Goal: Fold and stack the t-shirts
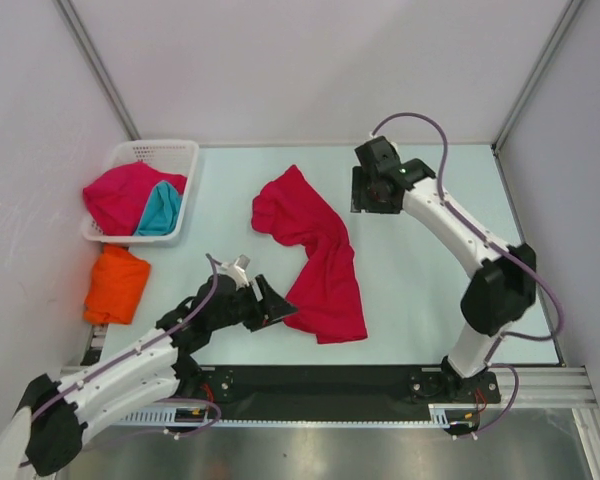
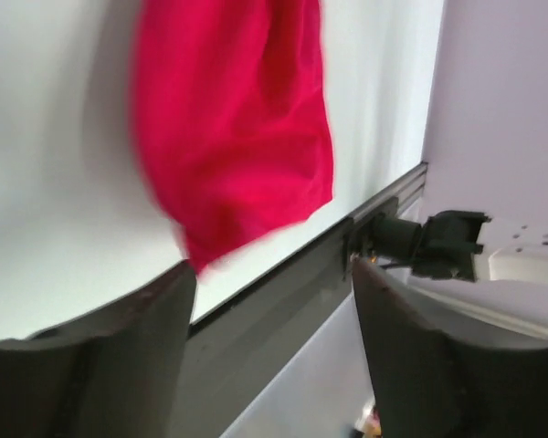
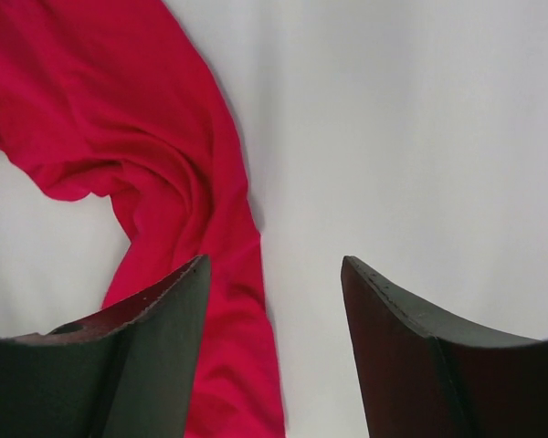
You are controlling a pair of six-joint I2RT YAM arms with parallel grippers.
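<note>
I observed one crimson t-shirt [image 1: 315,255] lying crumpled along the middle of the worktop [image 1: 430,250]. The left claw [image 1: 278,305] stood open just beside its near left edge, jaws apart with nothing between them. The right claw [image 1: 370,195] hovered open and empty near the shirt's far end. The orange t-shirt [image 1: 118,283] lay folded at the worktop's left edge. A second crimson t-shirt [image 1: 125,195] and the teal t-shirt [image 1: 160,212] sat in the white basket [image 1: 185,190] behind it.

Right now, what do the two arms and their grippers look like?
The left arm and right arm have white rounded links with black joints, each with a thin purple cable looping alongside. The left gripper and right gripper each have two dark, curved, tapering fingers.
</note>
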